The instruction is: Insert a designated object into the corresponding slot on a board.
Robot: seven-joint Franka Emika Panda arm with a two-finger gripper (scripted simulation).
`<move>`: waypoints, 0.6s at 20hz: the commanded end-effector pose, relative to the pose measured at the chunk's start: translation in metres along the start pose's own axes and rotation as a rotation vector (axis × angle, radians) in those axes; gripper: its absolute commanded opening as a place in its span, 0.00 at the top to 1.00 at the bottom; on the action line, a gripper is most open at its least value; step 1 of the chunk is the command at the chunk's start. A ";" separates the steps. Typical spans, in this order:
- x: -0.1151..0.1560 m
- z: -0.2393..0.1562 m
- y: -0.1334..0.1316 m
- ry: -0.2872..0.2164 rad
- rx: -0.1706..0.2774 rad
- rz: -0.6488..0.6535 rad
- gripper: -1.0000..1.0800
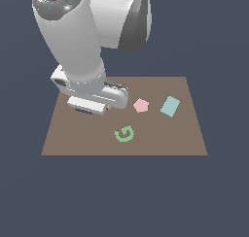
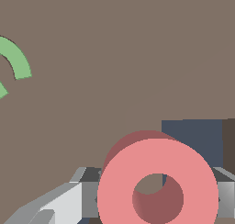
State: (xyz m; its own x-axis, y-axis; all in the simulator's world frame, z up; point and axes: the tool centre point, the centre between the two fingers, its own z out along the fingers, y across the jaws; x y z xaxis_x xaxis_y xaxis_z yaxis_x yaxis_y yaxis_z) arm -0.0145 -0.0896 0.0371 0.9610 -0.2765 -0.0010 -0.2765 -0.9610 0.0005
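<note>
We are seeing the gripper (image 2: 156, 200) closing its grey fingers (image 2: 59, 204) on the coral-red ring (image 2: 157, 184), holding it just above the brown board (image 1: 160, 139). A dark square cutout (image 2: 193, 138) is lying just beyond the ring. The green letter G (image 1: 124, 133), pink pentagon (image 1: 140, 105) and teal rectangle (image 1: 170, 106) are resting on the board, apart from the ring.

We count one brown board (image 1: 160, 139) and four small coloured shapes: one coral-red ring (image 2: 158, 184), one green letter G (image 1: 125, 133), one pink pentagon (image 1: 141, 105) and one pale teal rectangle (image 1: 170, 106). One dark cutout (image 2: 193, 136) shows.
</note>
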 end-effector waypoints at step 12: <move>-0.053 -0.003 -0.029 0.000 0.000 0.149 1.00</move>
State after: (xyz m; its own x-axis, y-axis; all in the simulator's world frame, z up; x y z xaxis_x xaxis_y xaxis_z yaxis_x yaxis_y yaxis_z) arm -0.0549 -0.0496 0.0399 0.9140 -0.4058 -0.0014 -0.4058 -0.9140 0.0004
